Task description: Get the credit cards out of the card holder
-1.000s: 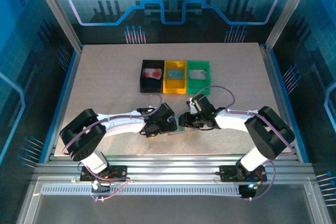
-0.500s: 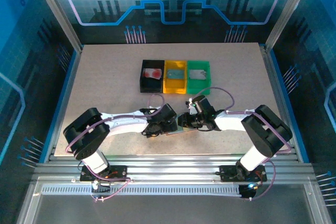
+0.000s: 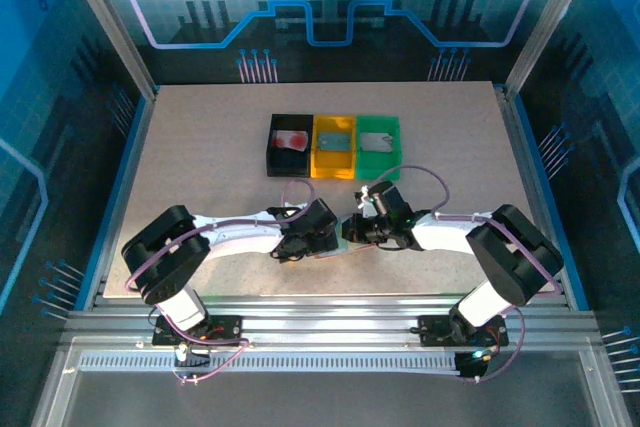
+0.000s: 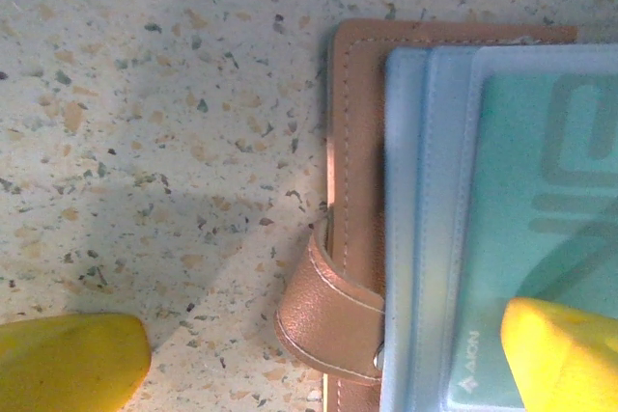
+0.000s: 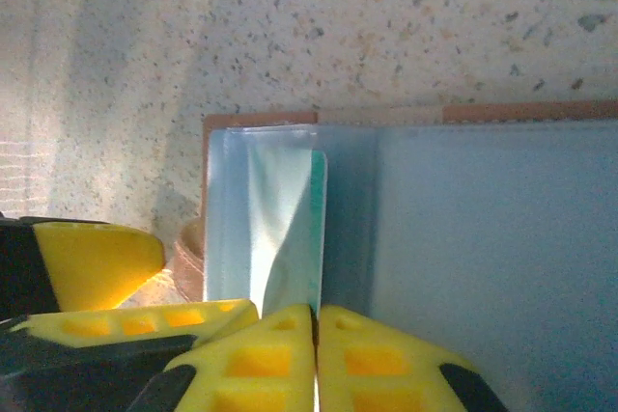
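In the top view, the left gripper [image 3: 318, 241] and the right gripper [image 3: 352, 231] meet just below the frame's centre over the card holder [image 3: 337, 248], which they mostly cover. Well above stand a black bin [image 3: 272, 147], a yellow bin [image 3: 334, 162] and a green bin [image 3: 378, 165], each holding something too small to name. In the left wrist view, the card holder [image 4: 352, 142] lies open in the right half of the frame, its strap curling out at the bottom. A teal card [image 4: 541, 200] is still tucked in its clear sleeve, so the removal looks barely begun. The left gripper [image 4: 323, 352] is spread wide and grasps nothing: one finger [image 4: 68, 359] is on the table at lower left, the other at lower right over the sleeve. In the right wrist view, the right gripper [image 5: 316, 335] has its tips pressed together at bottom centre, right at the lower edge of the teal card [image 5: 288, 229], which bows slightly in its sleeve. I cannot tell whether the card is nipped between them.
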{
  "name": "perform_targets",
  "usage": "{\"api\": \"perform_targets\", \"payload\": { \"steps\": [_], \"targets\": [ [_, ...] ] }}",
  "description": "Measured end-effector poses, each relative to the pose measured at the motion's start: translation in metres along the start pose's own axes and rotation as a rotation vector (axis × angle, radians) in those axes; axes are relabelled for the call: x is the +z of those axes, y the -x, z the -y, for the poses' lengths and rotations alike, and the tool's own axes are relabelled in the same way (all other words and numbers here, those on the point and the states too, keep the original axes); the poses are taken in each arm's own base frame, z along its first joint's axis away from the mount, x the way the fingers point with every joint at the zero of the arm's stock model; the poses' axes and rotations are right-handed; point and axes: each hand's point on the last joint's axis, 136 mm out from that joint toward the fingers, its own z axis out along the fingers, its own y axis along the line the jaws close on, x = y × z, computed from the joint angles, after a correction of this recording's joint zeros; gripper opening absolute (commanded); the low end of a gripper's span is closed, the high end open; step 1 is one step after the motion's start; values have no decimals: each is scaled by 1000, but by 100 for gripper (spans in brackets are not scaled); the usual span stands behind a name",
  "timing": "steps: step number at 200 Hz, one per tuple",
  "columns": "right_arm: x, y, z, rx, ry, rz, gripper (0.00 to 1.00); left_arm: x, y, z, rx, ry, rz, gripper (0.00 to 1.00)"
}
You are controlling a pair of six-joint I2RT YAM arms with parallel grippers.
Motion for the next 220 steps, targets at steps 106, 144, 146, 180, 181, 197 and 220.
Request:
{"api": "perform_targets", "payload": {
  "steps": [106,144,146,180,181,197,220],
  "targets": [
    [-29,15,6,-1,-19,63,0,0,0,0,2,0,0,99],
    [-37,12,8,-32,-62,33,0,0,0,0,7,0,0,99],
    [-38,12,9,-33,-65,31,0,0,0,0,8,0,0,99],
    [-52,10,10,-57,-121,15,0,0,2,-1,18,-3,-7,99],
    [-53,10,10,-57,-122,15,0,0,2,-1,18,-4,-8,99],
    [-63,14,6,-81,-141,30,0,-1,2,-1,17,-8,-21,99],
    [-78,26,1,-108,-154,80,0,-1,1,-1,18,-16,-41,99]
  ]
}}
